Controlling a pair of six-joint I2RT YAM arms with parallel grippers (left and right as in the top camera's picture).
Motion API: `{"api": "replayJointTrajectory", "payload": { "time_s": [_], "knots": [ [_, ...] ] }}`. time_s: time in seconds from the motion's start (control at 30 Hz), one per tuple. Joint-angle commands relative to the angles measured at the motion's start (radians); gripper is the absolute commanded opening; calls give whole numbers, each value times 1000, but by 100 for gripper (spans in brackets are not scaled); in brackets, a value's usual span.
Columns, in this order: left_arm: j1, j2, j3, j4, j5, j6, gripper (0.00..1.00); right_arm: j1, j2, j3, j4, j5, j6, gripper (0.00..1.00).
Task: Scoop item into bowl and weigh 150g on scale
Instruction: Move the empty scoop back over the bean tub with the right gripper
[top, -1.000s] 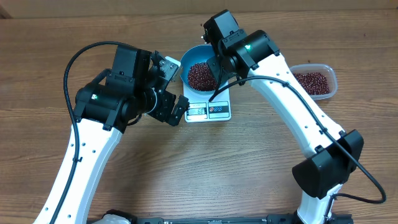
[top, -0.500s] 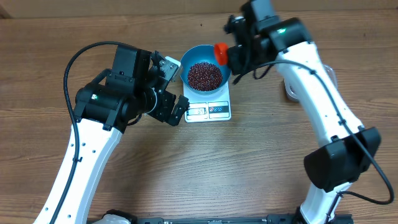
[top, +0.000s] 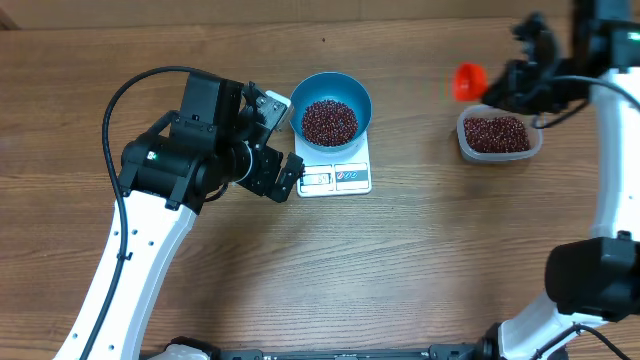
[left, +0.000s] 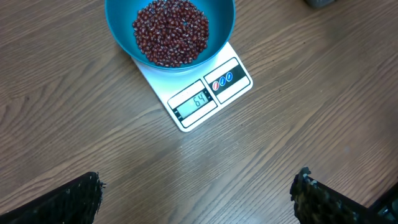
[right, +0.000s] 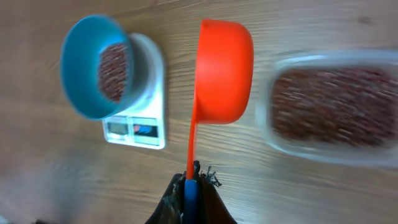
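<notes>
Wooden table (top: 400, 270) is filling every view edge to edge, its mid-brown grain running left to right with darker streaks wandering through it. A paler tan strip (top: 150, 12) is showing along the far edge in the overhead view, beyond the brown surface. Light is falling evenly from above, throwing only soft, faint shadows on the wood.

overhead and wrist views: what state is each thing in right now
bowl, upright on the scale, partly filled with beans
beans, loose heap in the bowl; more in the tub
scale, switched on, display reads 64
tub, open, holding beans
scoop, held by its handle beside the tub, contents not visible
left gripper, open, empty
right gripper, shut on the scoop handle
</notes>
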Motion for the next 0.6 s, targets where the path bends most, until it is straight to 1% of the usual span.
{"api": "replayJointTrajectory", "payload": {
  "time_s": [0.0, 0.1, 0.13, 0.2, 0.43, 0.57],
  "knots": [
    [-3, -5, 19, 0, 15, 19, 99, -59, -22, -22, 2, 83, -26, 4],
    [-3, -5, 19, 0, 15, 19, 99, -80, -11, -74, 5, 182, -15, 4],
    [-3, -5, 19, 0, 15, 19, 99, -80, -9, -124, 29, 257, 19, 4],
    [-3, -5, 19, 0, 15, 19, 99, -80, -9, -169, 64, 312, 42, 4],
    [-3, -5, 19, 0, 15, 19, 99, -79, -8, -296, 171, 417, 65, 4],
    [-3, -5, 19, 0, 15, 19, 100, -78, -6, -350, 252, 432, 73, 4]
  ]
}}
